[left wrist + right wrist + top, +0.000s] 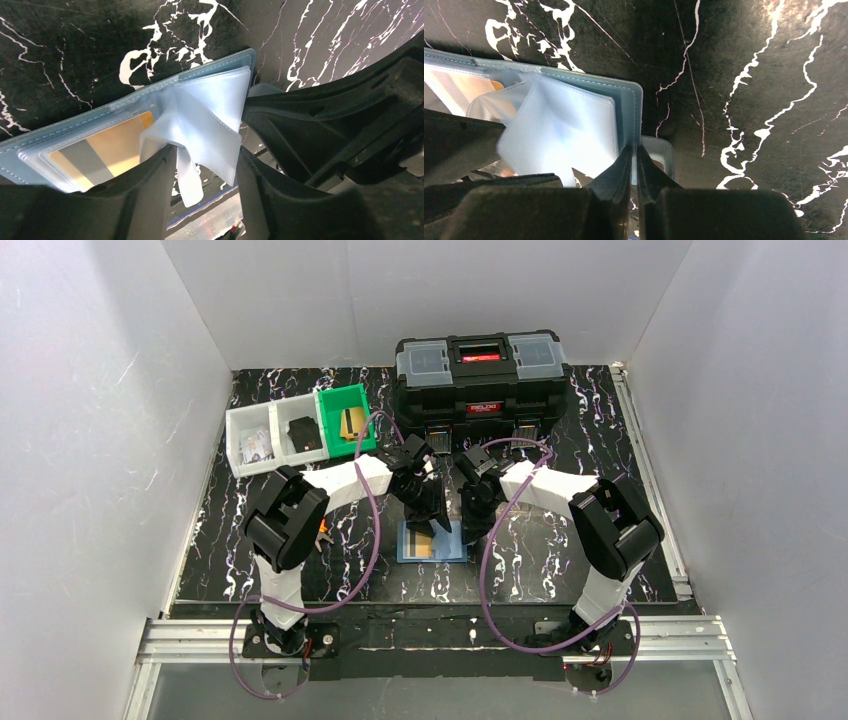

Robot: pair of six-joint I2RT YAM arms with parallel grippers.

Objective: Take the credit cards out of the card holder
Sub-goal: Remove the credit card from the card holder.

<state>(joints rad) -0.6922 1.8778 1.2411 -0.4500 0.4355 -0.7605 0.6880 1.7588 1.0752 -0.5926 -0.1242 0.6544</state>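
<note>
Partly out of sight, orange-tan card (112, 146) inside card holder (60, 131).

Open card holder (453, 546) — orange card (122, 142) sleeved.

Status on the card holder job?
Right gripper shut on card holder edge. Left gripper open, straddling clear sleeves. Orange card in its sleeve. Nothing in the way.
</note>
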